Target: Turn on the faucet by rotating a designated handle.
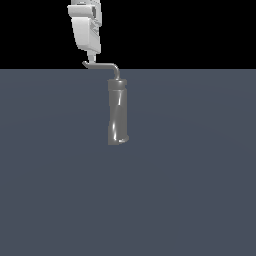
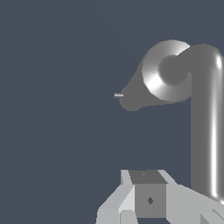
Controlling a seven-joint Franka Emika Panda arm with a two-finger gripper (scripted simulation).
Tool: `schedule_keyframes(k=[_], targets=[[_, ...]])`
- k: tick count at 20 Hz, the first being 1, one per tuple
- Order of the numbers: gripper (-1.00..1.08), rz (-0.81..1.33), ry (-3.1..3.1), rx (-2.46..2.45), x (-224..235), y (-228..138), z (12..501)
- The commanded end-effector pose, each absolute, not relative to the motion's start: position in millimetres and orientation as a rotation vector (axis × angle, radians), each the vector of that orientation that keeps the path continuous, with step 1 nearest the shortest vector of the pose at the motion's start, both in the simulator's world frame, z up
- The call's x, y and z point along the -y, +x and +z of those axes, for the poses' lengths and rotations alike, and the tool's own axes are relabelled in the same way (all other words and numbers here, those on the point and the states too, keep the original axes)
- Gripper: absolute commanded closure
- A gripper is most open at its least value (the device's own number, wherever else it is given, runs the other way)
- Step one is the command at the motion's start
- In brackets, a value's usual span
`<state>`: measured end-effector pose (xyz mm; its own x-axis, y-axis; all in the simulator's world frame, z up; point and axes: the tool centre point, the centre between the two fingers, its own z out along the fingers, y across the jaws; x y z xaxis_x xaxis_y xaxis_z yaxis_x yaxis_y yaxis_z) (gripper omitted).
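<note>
No brand, label or writing is legible on any surface in either view.

**Gripper.** In the exterior view the white gripper (image 1: 90, 53) descends from the 12 o'clock edge of the frame, slightly tilted. Its lower end meets the outer end of the handle (image 1: 102, 64), at the small upturned tip. The fingers are not separable at this resolution. In the wrist view the gripper (image 2: 148, 197) appears as pale grey blocks at 6 o'clock around a darker square face, and the handle (image 2: 205, 118) runs as a thick glossy bar down the 3 o'clock side to the gripper body. Whether the jaws are spread, pressed together or pinching the rod cannot be determined from either view; only contact or near-contact at the tip is evident.

**Faucet.** The faucet (image 1: 118, 112) is a glossy dark grey column, slightly waisted, standing near the centre of the exterior view, a little toward 12 o'clock, on a flat slate-blue floor (image 1: 200, 190). It stands upright. A collar rings its upper end. In the wrist view the faucet (image 2: 164, 76) is seen end-on as a bright round disc at about 1 o'clock.

**Handle.** A thin grey rod rises from the column top, bends, and extends horizontally toward 9 o'clock in the exterior view, ending directly beneath the gripper.
</note>
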<state>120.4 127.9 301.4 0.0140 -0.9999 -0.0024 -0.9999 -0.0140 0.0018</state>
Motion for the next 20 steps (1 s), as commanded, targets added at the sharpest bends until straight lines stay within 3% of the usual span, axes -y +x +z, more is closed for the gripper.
schedule_keyframes(k=[1, 20], targets=[[1.08, 0.000, -2.230, -2.212, -128.9, 121.5, 300.5], [1.08, 0.001, -2.232, -2.212, -130.7, 88.7, 300.2]])
